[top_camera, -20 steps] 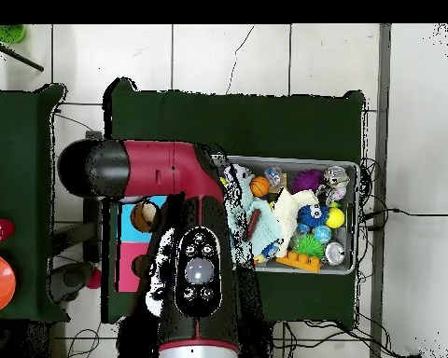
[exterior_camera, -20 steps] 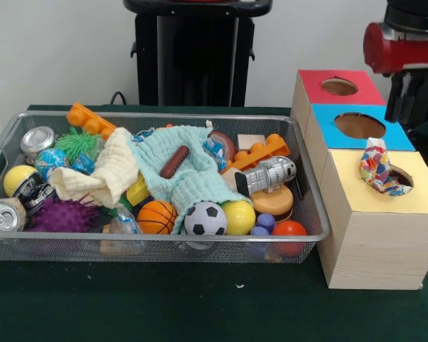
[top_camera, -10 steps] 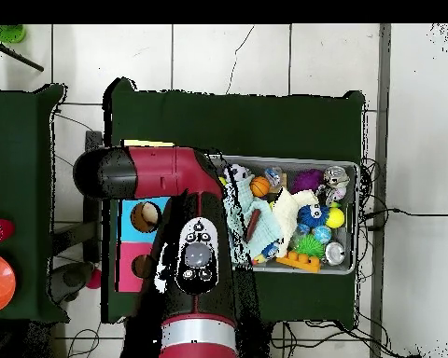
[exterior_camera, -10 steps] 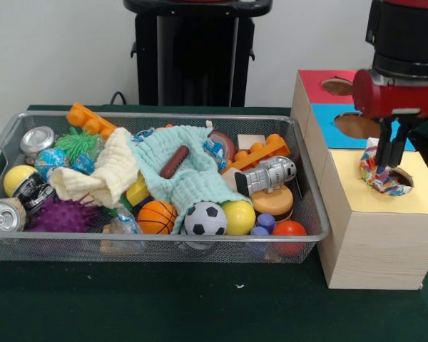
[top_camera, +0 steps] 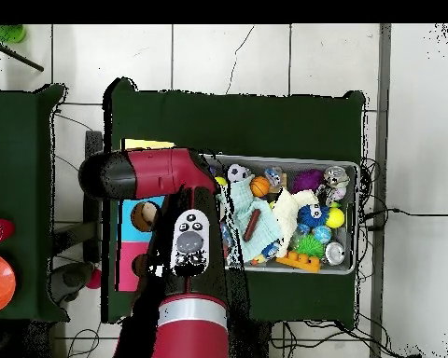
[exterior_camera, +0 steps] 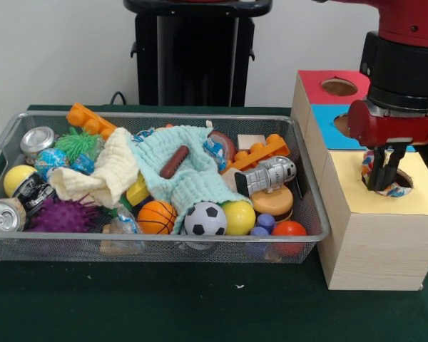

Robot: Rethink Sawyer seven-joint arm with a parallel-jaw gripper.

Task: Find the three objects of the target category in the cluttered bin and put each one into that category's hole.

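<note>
Arm: red and black, coming straight down at the right side in the front view; from overhead it stretches forward from the base and bends sideways at the upper joint.
Wrist: vertical, red housing under a black cylinder.
Gripper (exterior_camera: 382, 171): pointing down, low.
Fingers (exterior_camera: 391, 167): two dark prongs, close together with a narrow gap.

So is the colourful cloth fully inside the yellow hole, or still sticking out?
Still partly out: the colourful cloth bulges above the rim of the yellow hole, with the gripper down at it.
</note>
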